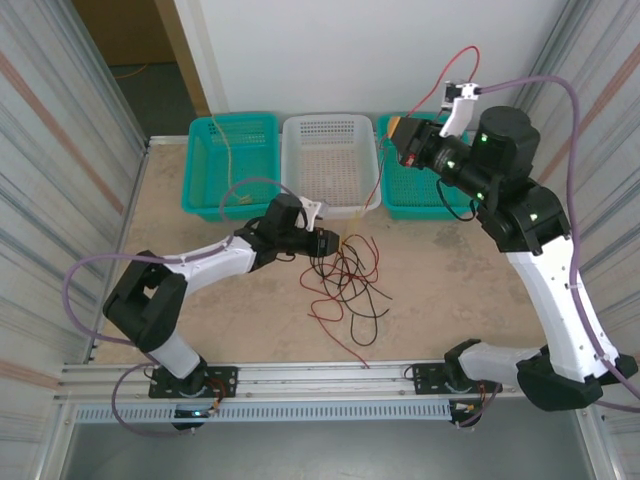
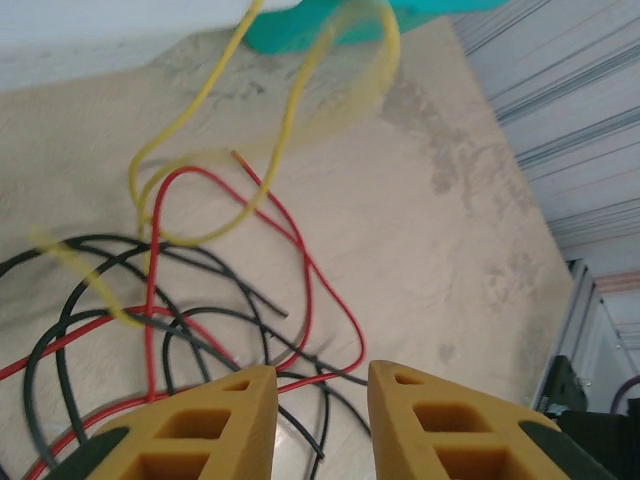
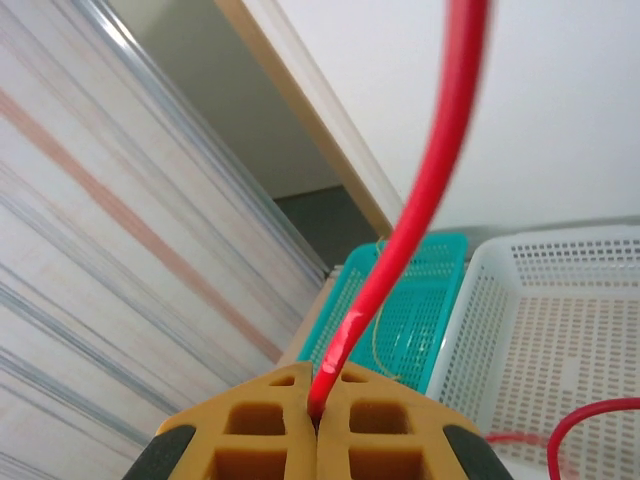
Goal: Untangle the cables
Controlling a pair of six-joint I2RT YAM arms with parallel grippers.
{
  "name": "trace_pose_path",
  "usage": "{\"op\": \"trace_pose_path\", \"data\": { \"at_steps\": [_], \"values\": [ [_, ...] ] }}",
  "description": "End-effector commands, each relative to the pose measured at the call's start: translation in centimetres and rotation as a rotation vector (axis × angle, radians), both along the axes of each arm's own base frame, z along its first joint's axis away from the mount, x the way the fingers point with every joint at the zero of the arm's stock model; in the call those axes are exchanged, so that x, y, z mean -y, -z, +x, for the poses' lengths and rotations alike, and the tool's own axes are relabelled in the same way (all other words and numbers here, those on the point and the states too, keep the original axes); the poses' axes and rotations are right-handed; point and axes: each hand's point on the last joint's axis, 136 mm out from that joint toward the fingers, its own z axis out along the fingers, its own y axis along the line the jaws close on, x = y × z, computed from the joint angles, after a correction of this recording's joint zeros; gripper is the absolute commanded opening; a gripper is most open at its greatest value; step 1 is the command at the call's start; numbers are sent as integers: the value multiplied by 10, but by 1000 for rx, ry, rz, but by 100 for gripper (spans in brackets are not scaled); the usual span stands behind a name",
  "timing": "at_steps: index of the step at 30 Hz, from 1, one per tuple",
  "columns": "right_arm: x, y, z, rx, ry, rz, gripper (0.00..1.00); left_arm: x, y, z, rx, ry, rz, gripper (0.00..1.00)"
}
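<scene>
Running straight out from right hand (image 3: pixel 322 400): red cable (image 3: pixel 440 150).

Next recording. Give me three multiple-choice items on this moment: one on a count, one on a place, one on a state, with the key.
1. How many perforated plastic baskets stand in a row? A two; B three; C five.
2. Where does the tangle of thin red and black cables lie? A in a basket; B on the floor; C on the beige tabletop.
3. The right end effector is: A shut on a thin red cable; B wide open; C shut on nothing.
Key: 1 B, two teal and one white show from above; 2 C, it lies in front of the baskets; 3 A, the wrist view shows it pinching the cable.
</scene>
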Motion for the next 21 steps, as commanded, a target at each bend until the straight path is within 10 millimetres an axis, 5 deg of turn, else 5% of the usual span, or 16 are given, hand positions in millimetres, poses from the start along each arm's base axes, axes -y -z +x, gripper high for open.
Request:
{"op": "trace_pose_path", "data": {
  "at_steps": [1, 4, 14, 21],
  "values": [
    [6, -20, -6, 36, -13, 43, 0, 1, -1, -1, -7, -12, -19, 33],
    [22, -3, 16, -19, 65, -6, 0, 0, -9, -4, -8, -13, -35, 36],
    [93, 81, 122, -285, 306, -189, 0, -24, -79, -21, 54, -34, -16, 57],
    [119, 149, 176, -520, 330, -228, 0, -56, -90, -29, 55, -98, 32, 57]
  ]
}}
